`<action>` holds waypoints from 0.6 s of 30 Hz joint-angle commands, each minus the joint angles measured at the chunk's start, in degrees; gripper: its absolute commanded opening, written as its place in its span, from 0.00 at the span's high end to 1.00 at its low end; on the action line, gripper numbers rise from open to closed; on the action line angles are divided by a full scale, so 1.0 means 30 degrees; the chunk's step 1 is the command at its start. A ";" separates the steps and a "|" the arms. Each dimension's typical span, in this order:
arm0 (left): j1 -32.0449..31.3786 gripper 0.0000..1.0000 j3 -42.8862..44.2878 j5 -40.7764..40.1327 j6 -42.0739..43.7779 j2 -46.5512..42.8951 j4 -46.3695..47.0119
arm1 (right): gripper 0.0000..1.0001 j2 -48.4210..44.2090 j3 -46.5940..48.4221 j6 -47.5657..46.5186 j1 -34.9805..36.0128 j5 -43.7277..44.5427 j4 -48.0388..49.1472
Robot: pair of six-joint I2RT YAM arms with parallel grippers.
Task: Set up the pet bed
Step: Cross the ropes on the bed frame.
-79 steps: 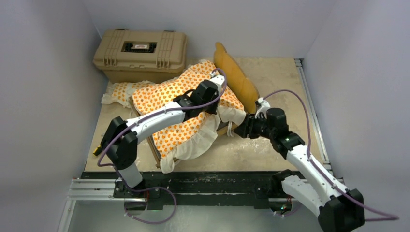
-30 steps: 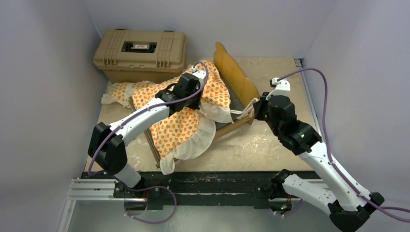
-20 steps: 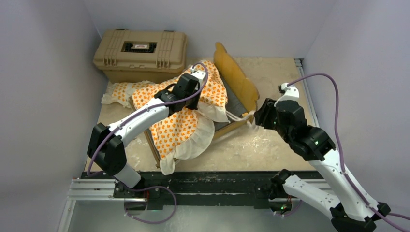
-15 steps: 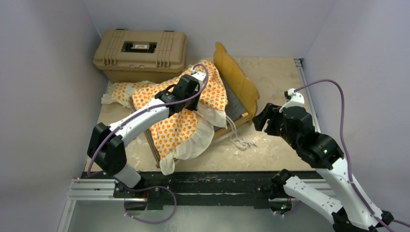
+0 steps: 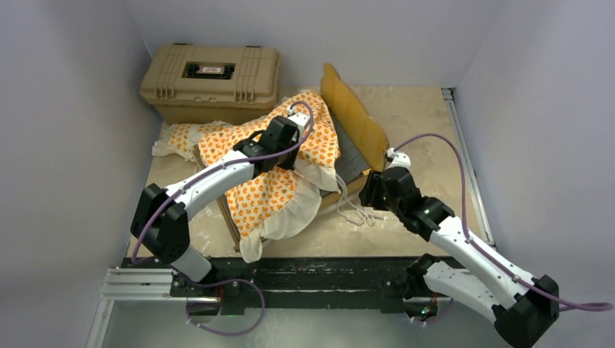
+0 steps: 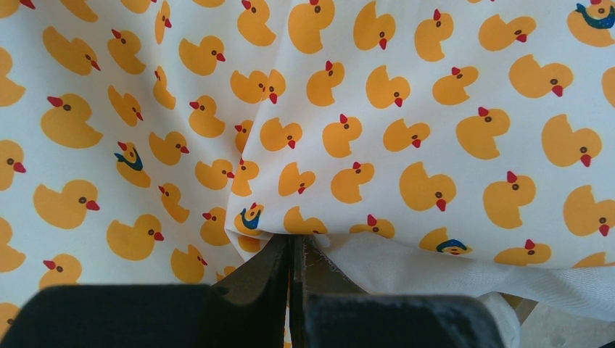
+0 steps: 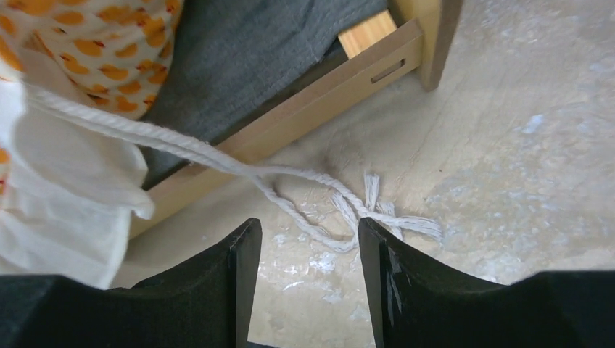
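The pet bed's light-wood frame (image 5: pixel 355 119) lies at the table's middle, its scalloped headboard to the right and its grey base (image 7: pixel 246 51) partly bare. The duck-patterned mattress cushion (image 5: pixel 268 188) with a white ruffle drapes over the frame. My left gripper (image 6: pixel 296 238) is shut on a fold of it, lifting its right end (image 5: pixel 292 165). The matching pillow (image 5: pixel 178 138) lies at the left. A white cord (image 7: pixel 348 210) from the cushion trails over the side rail (image 7: pixel 290 123) onto the table. My right gripper (image 7: pixel 310 228) hangs open just above the cord's end, holding nothing (image 5: pixel 368 192).
A tan hard case (image 5: pixel 210 80) stands at the back left against the wall. White walls close in on both sides. A metal rail (image 5: pixel 464 159) runs along the table's right edge. Bare marbled tabletop (image 5: pixel 420 123) lies right of the headboard.
My right gripper let go of the white cord, which dropped onto the table. That arm swung out right, then came back low beside the bed's corner. The left gripper kept its grip.
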 commanded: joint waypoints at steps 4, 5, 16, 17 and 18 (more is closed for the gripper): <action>0.0160 1.00 -0.0234 -0.0248 0.0383 -0.0952 0.0614 | 0.49 0.1790 -0.3692 -0.1928 0.0000 -0.1227 0.9174; 0.0157 1.00 -0.0219 -0.0235 0.0380 -0.0935 0.0609 | 0.49 0.2193 -0.3525 -0.2215 0.0001 -0.1495 0.9598; 0.0163 1.00 -0.0155 -0.0233 0.0297 -0.0971 0.0590 | 0.52 0.6124 -0.4335 -0.2181 -0.0050 -0.3645 1.1803; 0.0165 1.00 -0.0132 -0.0233 0.0318 -0.0959 0.0573 | 0.52 0.6079 -0.4419 -0.1994 -0.0061 -0.3485 1.1681; 0.0157 1.00 -0.0104 -0.0258 0.0317 -0.0979 0.0538 | 0.52 0.5967 -0.4480 -0.1868 -0.0058 -0.3462 1.1549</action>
